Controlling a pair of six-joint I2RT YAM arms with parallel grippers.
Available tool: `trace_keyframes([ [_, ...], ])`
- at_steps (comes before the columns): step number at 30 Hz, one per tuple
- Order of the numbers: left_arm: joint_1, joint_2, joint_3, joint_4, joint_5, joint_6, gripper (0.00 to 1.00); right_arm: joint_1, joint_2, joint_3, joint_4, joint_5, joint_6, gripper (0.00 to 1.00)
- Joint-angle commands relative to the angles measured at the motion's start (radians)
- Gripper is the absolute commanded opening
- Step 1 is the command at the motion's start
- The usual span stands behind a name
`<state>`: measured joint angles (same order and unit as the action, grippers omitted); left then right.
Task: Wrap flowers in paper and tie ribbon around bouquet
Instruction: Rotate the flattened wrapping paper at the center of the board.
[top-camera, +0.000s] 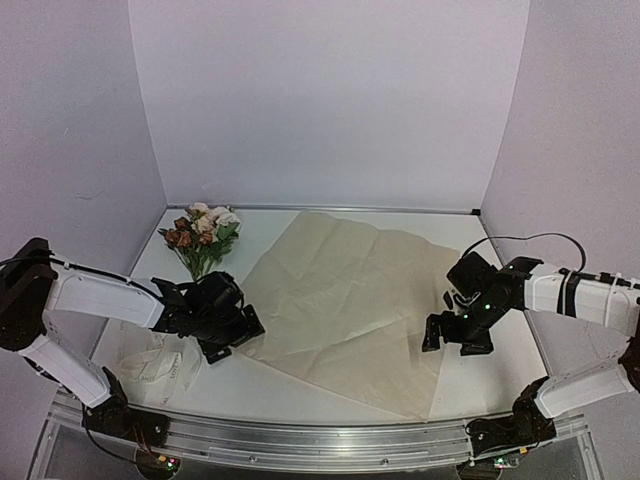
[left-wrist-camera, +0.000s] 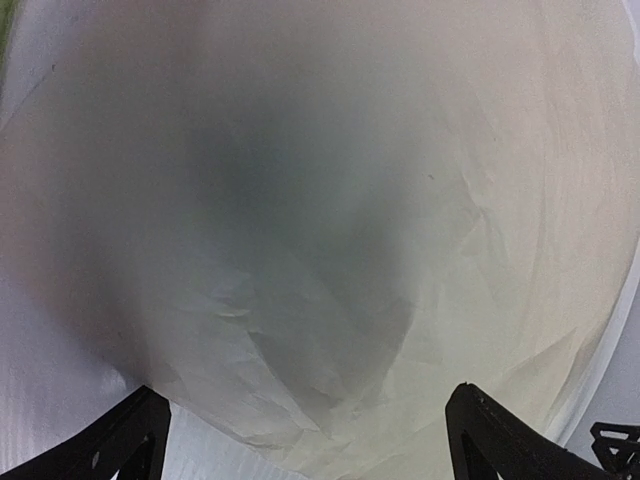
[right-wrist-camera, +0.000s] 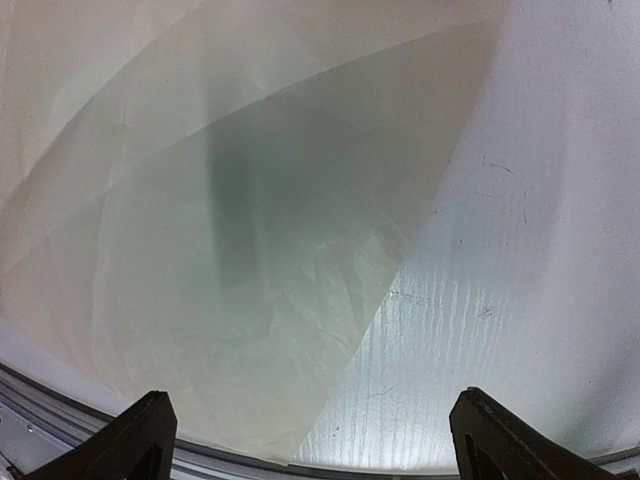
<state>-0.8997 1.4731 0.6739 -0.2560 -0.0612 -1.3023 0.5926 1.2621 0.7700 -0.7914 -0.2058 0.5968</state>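
Two grippers hover empty, jaws wide apart, over the flat-spread paper: left gripper at its left corner, right gripper at its right edge. The flowers lie beyond the paper's far-left side and the ribbon off its near-left, probably waiting for wrapping.

You've open room over the middle of the paper, flowers crowd your far left corner, ribbon heaped near left edge
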Motion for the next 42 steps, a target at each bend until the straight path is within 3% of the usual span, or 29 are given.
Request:
trace_keyframes([
  [1,0.124,0.034,0.011,0.022,0.011,0.124,1.00,0.000,0.000,0.005,-0.007,0.030,-0.022,0.98],
  [10,0.367,0.176,0.176,0.029,0.112,0.411,1.00,-0.008,0.075,0.053,0.010,0.013,-0.018,0.98],
  [16,0.463,0.296,0.329,0.010,0.171,0.527,1.00,-0.013,0.133,0.083,0.047,-0.002,0.005,0.98],
  [22,0.513,0.341,0.433,-0.032,0.204,0.591,1.00,-0.043,0.178,0.130,0.084,-0.022,0.025,0.98],
  [28,0.519,0.308,0.493,-0.094,0.195,0.643,1.00,-0.088,0.261,0.206,0.141,-0.083,0.028,0.92],
  [37,0.579,0.106,0.406,-0.215,-0.003,0.562,1.00,-0.093,0.313,0.269,0.141,-0.110,0.021,0.86],
  [42,0.646,0.188,0.434,-0.230,-0.013,0.616,0.94,-0.094,0.344,0.293,0.142,-0.117,0.009,0.86],
])
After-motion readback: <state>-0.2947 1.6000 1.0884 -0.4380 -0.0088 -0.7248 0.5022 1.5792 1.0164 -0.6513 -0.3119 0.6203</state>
